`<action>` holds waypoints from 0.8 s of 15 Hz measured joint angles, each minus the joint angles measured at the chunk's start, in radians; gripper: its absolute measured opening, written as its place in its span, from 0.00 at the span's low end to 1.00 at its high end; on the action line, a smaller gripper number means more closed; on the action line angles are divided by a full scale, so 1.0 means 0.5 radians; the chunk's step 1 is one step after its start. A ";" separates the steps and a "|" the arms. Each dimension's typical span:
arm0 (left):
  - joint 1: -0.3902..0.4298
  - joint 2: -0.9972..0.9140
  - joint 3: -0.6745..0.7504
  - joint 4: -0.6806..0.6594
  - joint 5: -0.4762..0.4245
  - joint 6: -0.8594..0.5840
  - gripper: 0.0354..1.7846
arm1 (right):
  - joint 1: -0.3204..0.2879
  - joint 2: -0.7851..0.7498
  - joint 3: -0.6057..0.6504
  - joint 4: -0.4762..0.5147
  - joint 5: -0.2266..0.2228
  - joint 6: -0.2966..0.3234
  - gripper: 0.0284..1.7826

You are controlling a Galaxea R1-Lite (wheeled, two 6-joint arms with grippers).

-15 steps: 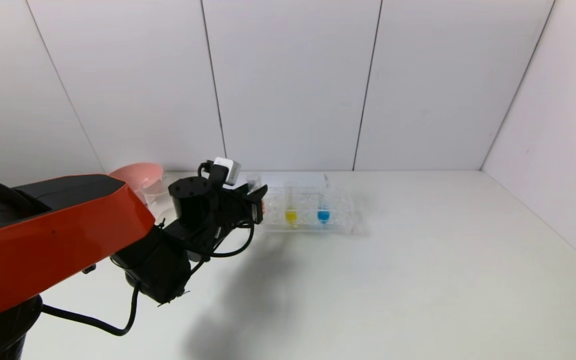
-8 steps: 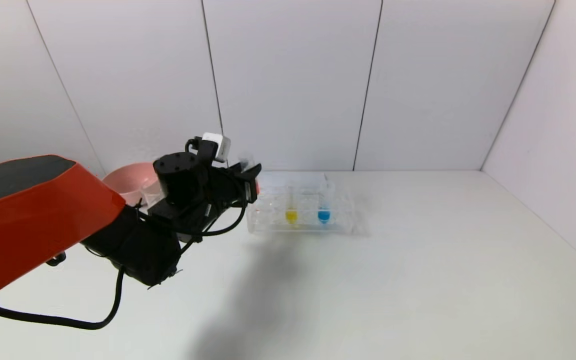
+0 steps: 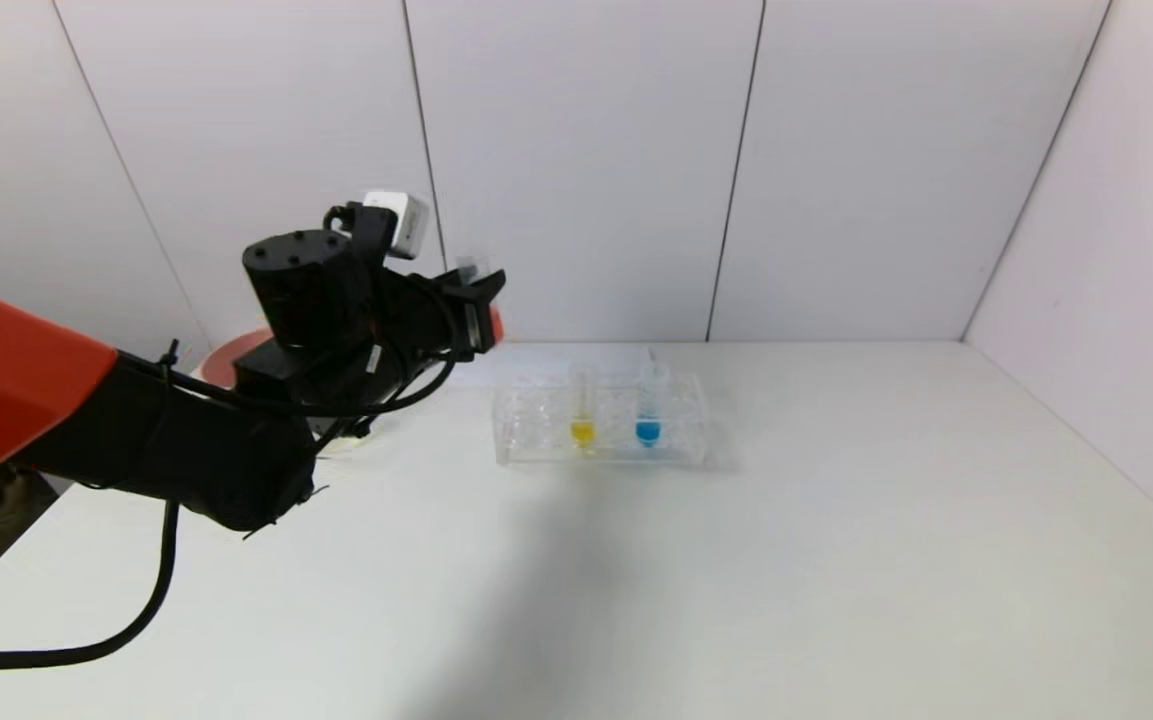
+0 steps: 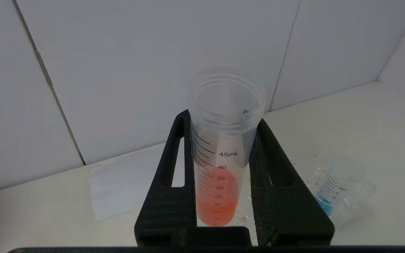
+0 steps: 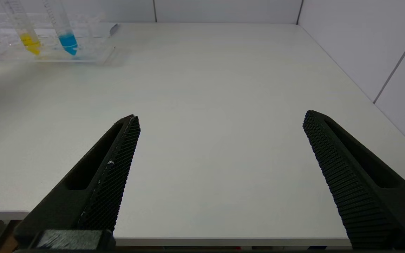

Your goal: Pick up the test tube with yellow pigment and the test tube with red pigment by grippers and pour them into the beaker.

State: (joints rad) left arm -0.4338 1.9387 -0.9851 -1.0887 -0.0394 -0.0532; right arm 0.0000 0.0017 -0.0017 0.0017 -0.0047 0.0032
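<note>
My left gripper (image 3: 481, 298) hangs above the table, left of the clear rack (image 3: 536, 440). It is shut on the test tube with red pigment (image 4: 220, 168), which stands upright between the black fingers (image 4: 167, 196) with orange-red liquid at its bottom. The test tube with yellow pigment (image 3: 583, 412) stands in the rack. In the right wrist view it shows far off as the yellow tube (image 5: 26, 33). My right gripper (image 5: 220, 116) hovers open and empty over the table's near edge. The beaker is hidden behind my left arm.
A blue-bottomed tube (image 3: 648, 408) stands in the rack beside the yellow one. A pink bowl (image 3: 226, 362) peeks out behind my left arm at the back left. A white sheet (image 4: 118, 186) lies by the back wall. Walls close the table's back and right.
My left gripper has risen with the red tube, lifting it out of the rack. The rack and the other tubes stayed put.
</note>
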 joint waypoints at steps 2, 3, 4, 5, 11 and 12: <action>0.031 -0.092 -0.006 0.094 -0.001 0.003 0.24 | 0.000 0.000 0.000 0.000 0.000 0.000 0.95; 0.050 -0.142 -0.008 0.147 -0.005 0.004 0.24 | 0.000 0.000 0.000 0.000 0.000 0.000 0.95; 0.071 -0.186 -0.010 0.195 -0.018 0.004 0.24 | 0.000 0.000 0.000 0.000 0.000 0.000 0.95; 0.100 -0.233 -0.010 0.243 -0.042 0.003 0.24 | 0.000 0.000 0.000 0.000 0.000 0.000 0.95; 0.367 -0.450 -0.011 0.435 -0.181 0.003 0.24 | 0.000 0.000 0.000 0.000 0.000 0.000 0.95; 0.414 -0.474 -0.005 0.451 -0.201 0.002 0.24 | 0.000 0.000 0.000 0.000 0.001 -0.001 0.95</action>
State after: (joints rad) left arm -0.2266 1.7019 -0.9877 -0.8630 -0.1398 -0.0523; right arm 0.0000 0.0017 -0.0017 0.0017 -0.0043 0.0028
